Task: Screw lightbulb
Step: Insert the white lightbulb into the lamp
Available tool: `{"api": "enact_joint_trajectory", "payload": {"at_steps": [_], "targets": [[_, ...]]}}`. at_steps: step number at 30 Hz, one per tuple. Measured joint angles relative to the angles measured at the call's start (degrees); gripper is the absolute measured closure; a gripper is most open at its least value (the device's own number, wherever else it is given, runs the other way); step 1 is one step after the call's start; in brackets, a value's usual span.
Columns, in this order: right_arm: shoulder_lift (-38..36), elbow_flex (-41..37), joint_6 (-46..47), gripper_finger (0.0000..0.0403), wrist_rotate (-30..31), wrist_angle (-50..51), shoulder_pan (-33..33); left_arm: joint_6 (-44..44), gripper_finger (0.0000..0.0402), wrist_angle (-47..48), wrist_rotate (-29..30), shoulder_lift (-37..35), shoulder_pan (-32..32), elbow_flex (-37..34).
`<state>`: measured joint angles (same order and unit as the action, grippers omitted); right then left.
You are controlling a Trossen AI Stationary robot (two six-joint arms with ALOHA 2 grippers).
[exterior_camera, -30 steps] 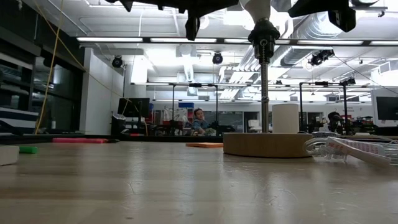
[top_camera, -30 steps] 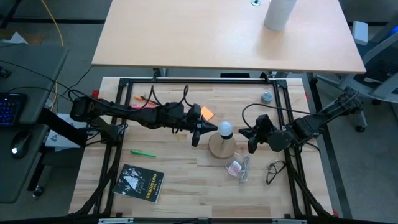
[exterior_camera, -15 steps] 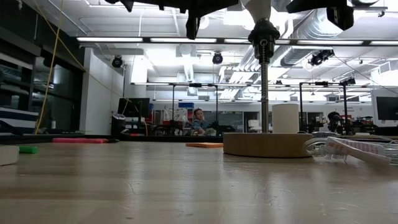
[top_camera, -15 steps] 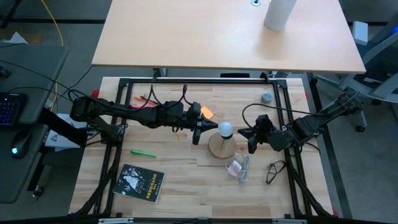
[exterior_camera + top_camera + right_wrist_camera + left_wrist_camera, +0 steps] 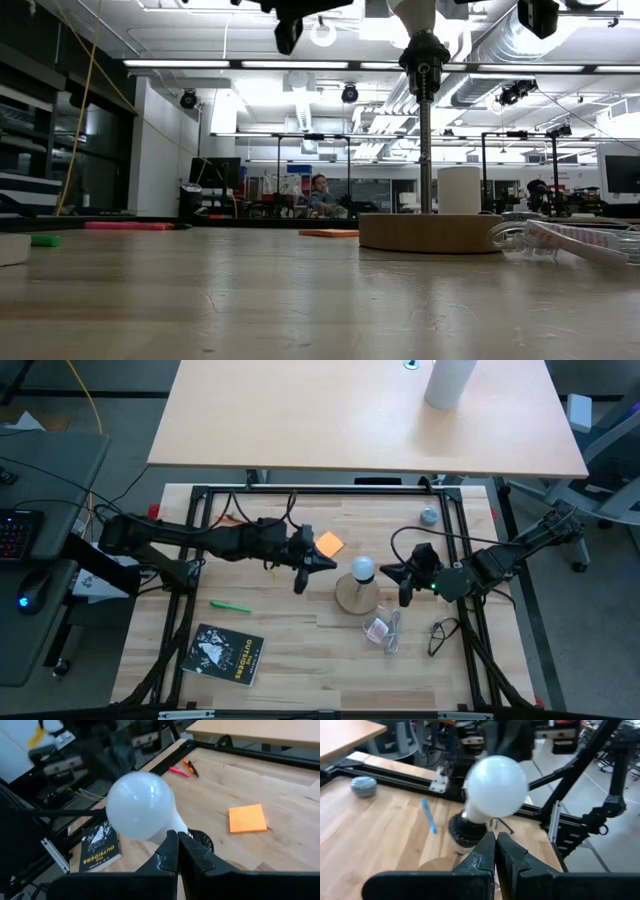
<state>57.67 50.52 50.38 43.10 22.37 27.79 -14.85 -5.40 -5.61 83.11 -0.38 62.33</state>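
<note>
- Left gripper [image 5: 322, 563]: jaws shut, empty, hanging just beside the lightbulb [image 5: 362, 569], clear of it.
- Right gripper [image 5: 392, 573]: jaws shut, empty, on the bulb's other side.
- The bulb sits upright in the socket [image 5: 466, 829] between them; seating looks done, tightness unclear.

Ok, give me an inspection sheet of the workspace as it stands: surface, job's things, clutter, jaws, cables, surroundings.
Surface: wooden table, bare in the near part.
Job's things: lightbulb seated in the black socket above the round wooden base.
Clutter: orange note, green pen, black booklet, plastic packet, glasses, grey lump.
Grippers: left gripper and right gripper flank the bulb, apart from it, jaws shut and empty.
Cables: black leads along both arms.
Surroundings: second table with a white cylinder; a person far behind.
</note>
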Motion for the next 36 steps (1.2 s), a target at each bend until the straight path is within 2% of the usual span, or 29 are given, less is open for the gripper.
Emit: {"api": "enact_joint_trajectory", "payload": {"at_steps": [8,15,22,29,36], "targets": [[0.0,0.0,-0.1,0.0403,2.5,-1.9,-0.4,-1.3,0.0401,-7.5,1.4,5.9,-3.2,0.0],[0.0,0.0,-2.8,0.0403,2.9,-5.4,-1.4,-1.1,0.0402,-12.4,3.9,6.2,-2.6,0.0],[0.0,0.0,-2.9,0.0403,2.8,-7.0,-3.5,-1.0,0.0402,-11.1,1.7,6.1,-2.6,0.0],[0.6,0.0,-2.9,0.0403,-0.2,-8.5,-4.2,-0.4,0.0401,-11.0,0.5,6.4,-2.9,0.0],[1.6,0.0,-2.9,0.0403,-0.1,-8.7,-4.6,1.8,0.0401,-11.1,1.2,6.5,-3.0,0.0]]}}
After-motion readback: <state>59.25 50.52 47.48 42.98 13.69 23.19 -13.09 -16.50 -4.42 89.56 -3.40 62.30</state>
